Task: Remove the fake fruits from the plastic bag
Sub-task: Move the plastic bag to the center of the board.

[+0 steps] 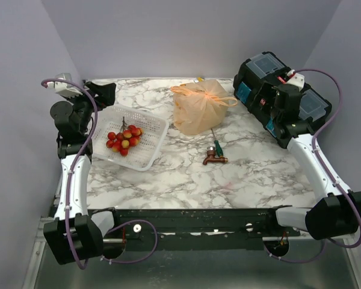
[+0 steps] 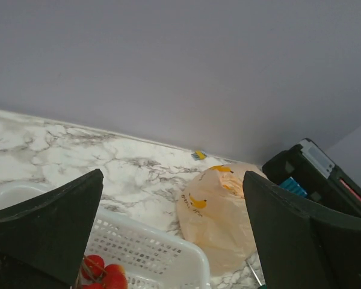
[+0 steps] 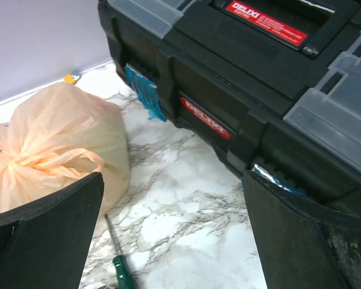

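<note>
Reaching for the bag (image 1: 198,108) looks tricky: it sits tied shut near the middle of the far edge of the surface, and the fruits are hidden inside. The left hand (image 2: 172,176) is spread and empty over the basket (image 1: 153,129) by the left edge. The right hand (image 3: 172,177) is spread and empty beside the toolbox (image 1: 301,102) at the far right corner.

Risks:
- Thin film may tear or slide when pinched.
- The whole bag may lift instead of opening.
- The right hand could clip the toolbox or knock the screwdriver (image 1: 215,144) just beside the bag.
- Freed fruits may roll off.

bag (image 1: 198,111) 1 | basket (image 1: 154,143) 1 | berry bunch (image 1: 124,138) 1 | toolbox (image 1: 259,71) 1 | screwdriver (image 1: 217,147) 1 | tap (image 1: 214,159) 1
</note>
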You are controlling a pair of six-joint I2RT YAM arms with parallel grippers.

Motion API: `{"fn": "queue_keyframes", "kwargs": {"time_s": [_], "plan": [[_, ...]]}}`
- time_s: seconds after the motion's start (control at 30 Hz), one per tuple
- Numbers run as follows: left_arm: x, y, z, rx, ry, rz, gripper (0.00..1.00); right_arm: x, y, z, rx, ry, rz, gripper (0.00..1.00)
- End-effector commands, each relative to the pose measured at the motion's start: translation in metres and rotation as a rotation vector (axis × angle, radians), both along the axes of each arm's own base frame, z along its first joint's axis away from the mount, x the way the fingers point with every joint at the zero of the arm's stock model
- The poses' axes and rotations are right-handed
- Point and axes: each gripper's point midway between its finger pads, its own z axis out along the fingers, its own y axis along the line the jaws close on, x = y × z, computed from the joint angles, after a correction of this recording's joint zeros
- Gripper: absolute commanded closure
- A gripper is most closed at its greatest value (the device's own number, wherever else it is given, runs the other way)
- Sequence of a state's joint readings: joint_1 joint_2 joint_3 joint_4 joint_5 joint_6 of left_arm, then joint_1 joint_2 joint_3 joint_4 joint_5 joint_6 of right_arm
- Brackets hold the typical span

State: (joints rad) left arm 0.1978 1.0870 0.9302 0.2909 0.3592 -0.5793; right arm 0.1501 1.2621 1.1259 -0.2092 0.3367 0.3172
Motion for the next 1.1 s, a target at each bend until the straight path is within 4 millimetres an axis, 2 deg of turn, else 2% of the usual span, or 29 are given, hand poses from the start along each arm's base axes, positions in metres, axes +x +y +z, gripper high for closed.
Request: {"fn": "queue_keyframes", "kwargs": {"time_s": [0.0,0.13,0.3,0.5,0.57,0.7,0.9,1.07], "plan": [[-0.005,-0.004,-0.006,-0.201,0.041,-0.096,0.01,0.003,0.016,0.018,0.061,-0.053,0.069,0.0],[-0.003,-0.001,-0.009,-0.277,0.018,-0.148,0.01,0.008,0.031,0.012,0.098,-0.031,0.137,0.0],[-0.004,-0.012,-0.012,-0.139,0.055,-0.092,0.01,0.014,0.068,-0.004,0.193,-0.013,0.27,0.0],[-0.004,-0.061,-0.034,0.059,0.159,-0.12,0.02,0.024,0.13,-0.032,0.225,0.028,0.351,0.0],[-0.006,-0.093,-0.042,0.089,0.21,-0.198,0.02,0.027,0.153,-0.039,0.238,0.038,0.388,0.0],[-0.009,-0.133,-0.053,0.202,0.315,-0.286,0.04,0.03,0.192,-0.052,0.265,0.038,0.454,0.0],[-0.018,-0.18,-0.057,0.38,0.383,-0.387,0.06,0.045,0.21,-0.071,0.234,0.07,0.439,0.0],[-0.028,-0.199,-0.076,0.492,0.405,-0.425,0.07,0.059,0.205,-0.079,0.225,0.058,0.365,0.03]]}}
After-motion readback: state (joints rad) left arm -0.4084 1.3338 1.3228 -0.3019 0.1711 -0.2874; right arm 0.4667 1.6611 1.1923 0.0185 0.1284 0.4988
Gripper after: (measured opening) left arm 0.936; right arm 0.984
